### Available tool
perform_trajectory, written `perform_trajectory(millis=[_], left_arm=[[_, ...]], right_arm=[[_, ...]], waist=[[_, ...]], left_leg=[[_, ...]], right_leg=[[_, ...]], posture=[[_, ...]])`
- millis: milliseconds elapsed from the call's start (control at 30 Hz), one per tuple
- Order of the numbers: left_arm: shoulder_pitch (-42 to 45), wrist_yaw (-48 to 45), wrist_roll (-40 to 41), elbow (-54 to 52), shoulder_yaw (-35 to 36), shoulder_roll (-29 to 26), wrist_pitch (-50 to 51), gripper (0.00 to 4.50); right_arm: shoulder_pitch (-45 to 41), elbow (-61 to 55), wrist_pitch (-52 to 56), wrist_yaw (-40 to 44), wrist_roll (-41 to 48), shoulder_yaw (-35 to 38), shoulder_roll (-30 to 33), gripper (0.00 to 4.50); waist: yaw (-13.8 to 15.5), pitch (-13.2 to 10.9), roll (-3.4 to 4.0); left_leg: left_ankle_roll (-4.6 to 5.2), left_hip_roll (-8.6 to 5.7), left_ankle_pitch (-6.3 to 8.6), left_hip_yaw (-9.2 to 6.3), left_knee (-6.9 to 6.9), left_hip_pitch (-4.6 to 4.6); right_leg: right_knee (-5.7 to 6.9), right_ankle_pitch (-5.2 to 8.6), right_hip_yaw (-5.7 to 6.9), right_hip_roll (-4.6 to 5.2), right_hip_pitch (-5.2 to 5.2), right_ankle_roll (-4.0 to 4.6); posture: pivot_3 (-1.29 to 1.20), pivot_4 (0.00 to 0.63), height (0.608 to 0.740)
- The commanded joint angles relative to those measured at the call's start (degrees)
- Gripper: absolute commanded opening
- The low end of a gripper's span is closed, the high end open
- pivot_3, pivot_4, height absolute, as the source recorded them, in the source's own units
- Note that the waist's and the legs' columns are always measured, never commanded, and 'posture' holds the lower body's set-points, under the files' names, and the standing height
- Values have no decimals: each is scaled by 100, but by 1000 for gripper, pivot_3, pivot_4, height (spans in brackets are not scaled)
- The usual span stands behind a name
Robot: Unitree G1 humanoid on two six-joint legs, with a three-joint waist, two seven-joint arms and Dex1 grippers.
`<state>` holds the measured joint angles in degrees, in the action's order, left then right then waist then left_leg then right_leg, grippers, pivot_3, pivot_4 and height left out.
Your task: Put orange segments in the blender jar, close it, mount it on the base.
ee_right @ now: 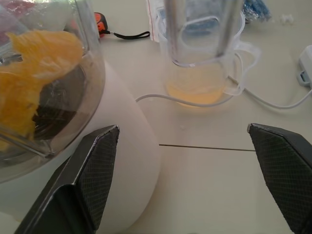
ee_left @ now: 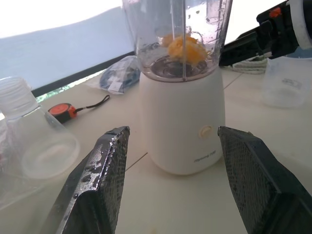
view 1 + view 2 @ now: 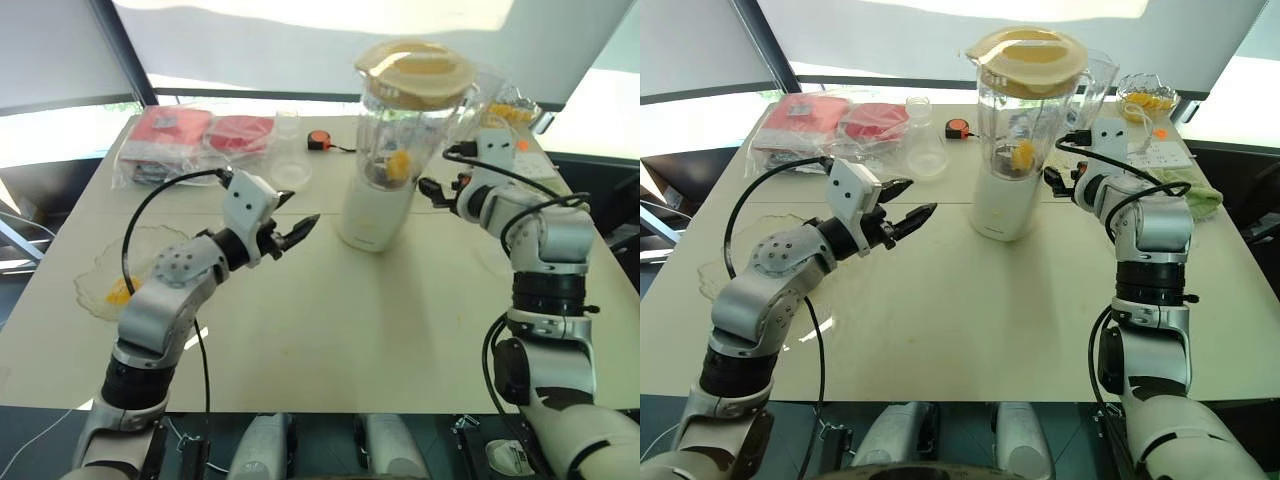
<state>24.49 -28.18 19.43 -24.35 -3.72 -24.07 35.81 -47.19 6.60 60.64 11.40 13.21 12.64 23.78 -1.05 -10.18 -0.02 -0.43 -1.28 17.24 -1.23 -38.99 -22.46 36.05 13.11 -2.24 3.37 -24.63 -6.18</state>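
The blender jar (image 3: 410, 130) stands on the cream-white base (image 3: 375, 215) at mid-table, with a pale yellow lid (image 3: 415, 72) on top. Orange segments (image 3: 398, 165) lie at the jar's bottom, above the dark blade. My left gripper (image 3: 300, 212) is open, level, a short way left of the base and pointing at it. In the left wrist view the base (image 2: 183, 122) shows beyond its spread fingers (image 2: 97, 180). My right gripper (image 3: 432, 192) is open just right of the jar, apart from it. The right wrist view has the jar (image 1: 48, 87) beside one finger (image 1: 92, 170).
A wavy clear bowl (image 3: 100, 265) with a few orange segments lies at the left. A second bowl of segments (image 3: 1150, 100) stands back right. A clear flask (image 3: 290, 150), an orange tape measure (image 3: 318, 140), bagged red packets (image 3: 190, 135) and a handled cup (image 1: 204, 63) sit behind.
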Motion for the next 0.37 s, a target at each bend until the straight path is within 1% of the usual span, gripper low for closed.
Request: perform_trajectory(millis=[33, 133, 267, 367], left_arm=[[-40, 9, 174, -182, 167, 34, 92, 2990], [-122, 20, 307, -222, 307, 41, 180, 2990], [-301, -64, 505, -278, 420, -27, 333, 2990], [-557, -202, 701, -305, 479, -131, 496, 2990]], right_arm=[[252, -894, 229, 27, 19, -65, 213, 4427], [752, -1631, 475, 47, 2, -206, 343, 4427], [1678, -2760, 641, 80, 43, -366, 406, 4427], [2596, -3484, -36, 50, -84, -431, 295, 4427]], waist=[[6, 0, 0], [29, 0, -1], [25, -2, -4], [23, -1, -4]], left_leg=[[0, 0, 0, -1, 0, 0], [0, 1, 0, -5, 1, -1], [0, 1, 0, -4, 1, -3], [0, 1, 0, -5, 1, -1]], right_leg=[[0, 0, 0, 0, 0, 0], [-1, 1, 2, 0, 1, 0], [-3, 1, 2, 1, 1, -1], [-2, 2, 2, -2, 2, -2]], posture=[[0, 150, 740], [0, 150, 740], [0, 150, 740], [0, 150, 740]])
